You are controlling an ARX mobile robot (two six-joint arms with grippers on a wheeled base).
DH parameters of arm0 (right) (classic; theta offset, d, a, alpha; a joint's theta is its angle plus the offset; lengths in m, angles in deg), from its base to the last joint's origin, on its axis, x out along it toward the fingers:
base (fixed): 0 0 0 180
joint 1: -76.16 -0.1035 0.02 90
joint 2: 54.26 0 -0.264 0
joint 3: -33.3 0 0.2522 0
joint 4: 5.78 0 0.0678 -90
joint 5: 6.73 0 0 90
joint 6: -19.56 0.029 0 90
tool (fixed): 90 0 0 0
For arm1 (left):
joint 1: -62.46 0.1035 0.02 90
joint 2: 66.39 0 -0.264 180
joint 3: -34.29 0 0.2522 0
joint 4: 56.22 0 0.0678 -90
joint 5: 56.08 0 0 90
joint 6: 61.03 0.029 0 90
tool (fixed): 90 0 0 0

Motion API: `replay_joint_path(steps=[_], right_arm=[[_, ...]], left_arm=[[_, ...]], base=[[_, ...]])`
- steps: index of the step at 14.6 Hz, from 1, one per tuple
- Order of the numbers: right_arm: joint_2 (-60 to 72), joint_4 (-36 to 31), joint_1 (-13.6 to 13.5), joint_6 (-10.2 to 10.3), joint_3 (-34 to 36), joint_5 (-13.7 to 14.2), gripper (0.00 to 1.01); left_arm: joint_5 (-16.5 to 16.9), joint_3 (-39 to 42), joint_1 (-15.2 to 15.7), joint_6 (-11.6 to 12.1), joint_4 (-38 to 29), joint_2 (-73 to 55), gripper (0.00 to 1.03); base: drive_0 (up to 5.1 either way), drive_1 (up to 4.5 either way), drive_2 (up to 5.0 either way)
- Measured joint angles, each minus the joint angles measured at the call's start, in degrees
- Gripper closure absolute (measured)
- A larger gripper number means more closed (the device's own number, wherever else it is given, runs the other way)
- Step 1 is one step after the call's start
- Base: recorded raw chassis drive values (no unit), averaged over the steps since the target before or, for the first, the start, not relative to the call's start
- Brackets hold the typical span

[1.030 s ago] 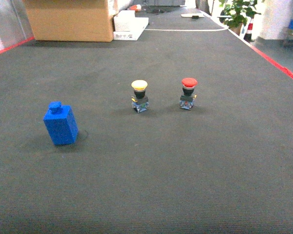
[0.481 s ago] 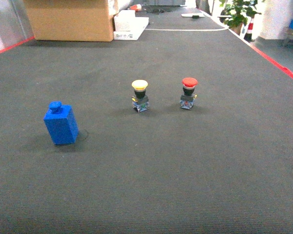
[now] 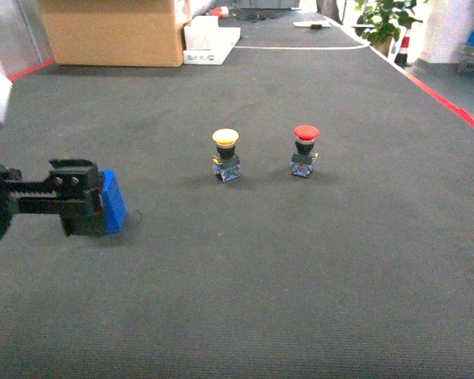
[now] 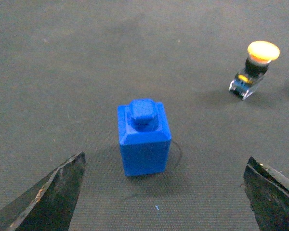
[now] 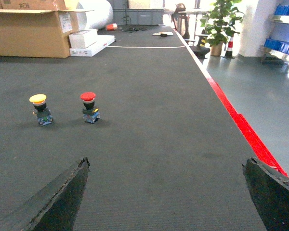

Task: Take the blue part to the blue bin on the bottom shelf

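Note:
The blue part (image 4: 143, 137), a small block with a knob on top, stands upright on the dark carpet. In the left wrist view it sits just ahead of my left gripper (image 4: 164, 160), centred between the wide-open fingers and touching neither. In the head view the left gripper (image 3: 88, 199) reaches in from the left and hides most of the blue part (image 3: 115, 202). My right gripper (image 5: 166, 163) is open over bare carpet, holding nothing. A distant rack with blue bins (image 5: 281, 44) shows at the far right; its bins sit on an upper and a lower tier.
A yellow push button (image 3: 226, 154) and a red push button (image 3: 305, 148) stand right of the part. A cardboard box (image 3: 114, 31) and white boxes (image 3: 209, 39) sit at the far edge. Red tape (image 5: 236, 120) borders the carpet's right side.
My left gripper has come into the head view from the left and now covers most of the blue part. The part and the two buttons have not moved.

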Motion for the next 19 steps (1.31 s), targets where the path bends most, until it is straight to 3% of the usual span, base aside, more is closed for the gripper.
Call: replay_joint_path(steps=[11, 12, 14, 15, 19], right_arm=[[0.0, 0.0, 0.0, 0.0, 0.0, 0.0, 0.03], [0.0, 0.0, 0.0, 0.0, 0.0, 0.0, 0.03], [0.0, -0.02, 0.0, 0.0, 0.0, 0.0, 0.03], [0.0, 0.0, 0.0, 0.0, 0.0, -0.02, 0.03], [0.0, 0.0, 0.0, 0.0, 0.0, -0.02, 0.03]], left_arm=[[-0.13, -23.08, 2.82, -3.65, -1.49, -28.13, 0.05], [-0.7, -24.9, 3.17, -4.07, -1.01, -29.9, 0.08], [-0.83, -26.12, 3.28, -3.85, -1.27, -32.5, 0.34], [-0.85, -26.45, 3.19, -3.15, -2.12, -32.7, 0.56], [-1.51, -22.23, 3.28, -2.93, -5.11, -29.77, 0.59]], base=[[0.0, 0.0, 0.0], [0.0, 0.0, 0.0], [0.0, 0.0, 0.0], [0.0, 0.0, 0.0], [0.0, 0.0, 0.0]])
